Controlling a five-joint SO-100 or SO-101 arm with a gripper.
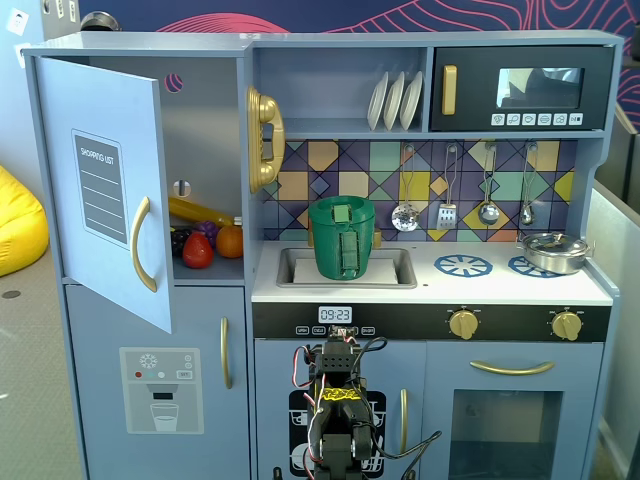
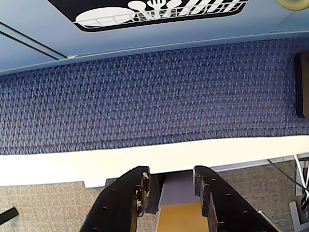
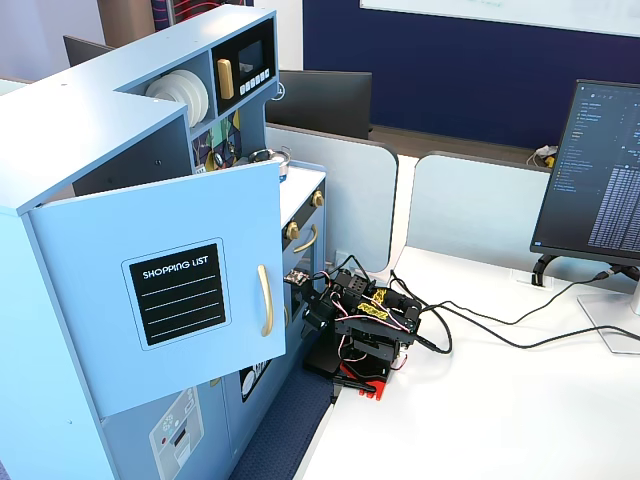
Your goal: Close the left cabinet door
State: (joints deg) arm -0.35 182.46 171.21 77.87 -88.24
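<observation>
At upper left of a fixed view, the left cabinet door [image 1: 105, 190] is swung wide open.
The gripper [image 2: 170, 186] is seen parted and empty in the wrist view, pointed at blue carpet [image 2: 145, 96].

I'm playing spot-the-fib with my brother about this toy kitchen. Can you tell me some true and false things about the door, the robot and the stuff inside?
1. The left cabinet door with the shopping list is swung open. True.
2. The gripper is squeezing the door's gold handle. False: it holds nothing and points down at the blue carpet, and the folded arm sits apart from the door.
3. Toy fruit sits on the shelf behind the open door. True.
4. The microwave door is open too. False: it is shut.
5. A green pot stands in the sink. True.
</observation>
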